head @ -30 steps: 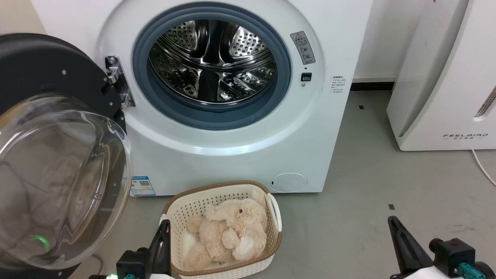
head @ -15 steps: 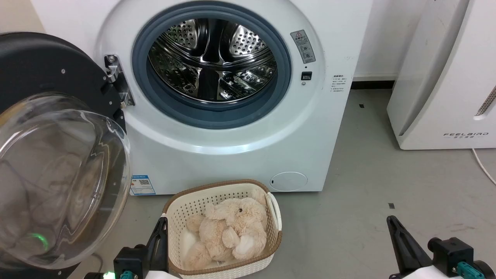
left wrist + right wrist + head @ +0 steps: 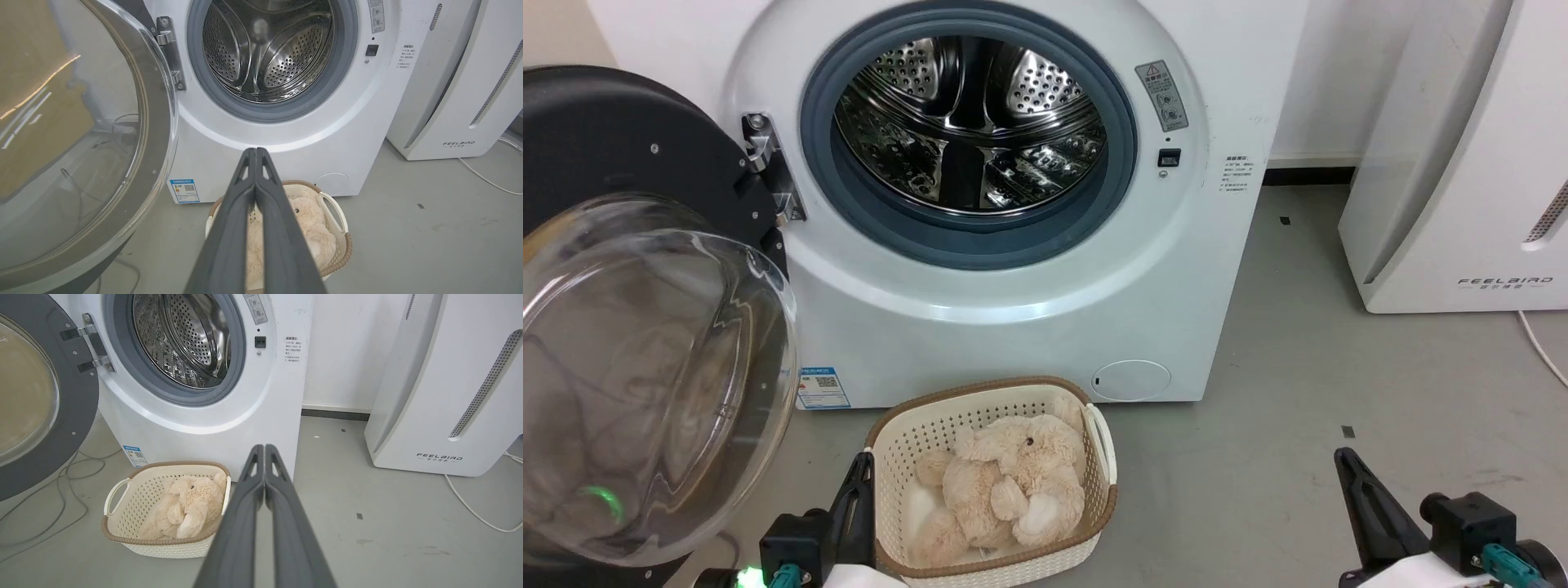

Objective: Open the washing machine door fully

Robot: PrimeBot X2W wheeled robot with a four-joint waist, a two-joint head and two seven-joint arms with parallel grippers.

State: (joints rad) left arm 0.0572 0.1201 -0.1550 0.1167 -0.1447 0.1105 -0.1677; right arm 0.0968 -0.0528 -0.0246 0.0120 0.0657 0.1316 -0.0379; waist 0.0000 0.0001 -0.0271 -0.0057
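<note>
Left gripper (image 3: pixel 256 153) and right gripper (image 3: pixel 264 448) edge slightly left, jaws pressed together, empty. Washing machine door (image 3: pixel 621 139) hangs swung wide, left of the left tips, hinged to washing machine (image 3: pixel 1013 327) ahead. Likely heavy, stiff-hinged, slick glass: push the black rim. Basket (image 3: pixel 980 385) by left tips; grey floor (image 3: pixel 1298 343), cables (image 3: pixel 41 522).

The only word that reads clearly is FEELBIRD, in grey capitals low on the front of the white appliance (image 3: pixel 1445 204). On the washing machine (image 3: pixel 1013 318), a blue sticker (image 3: pixel 823 387) low at the left carries a QR code. A grey warning label (image 3: pixel 1162 95) higher up shows a triangle sign and pictograms, with a block of small print (image 3: pixel 1235 175) just below and to its right. Their lettering is too small to read.
</note>
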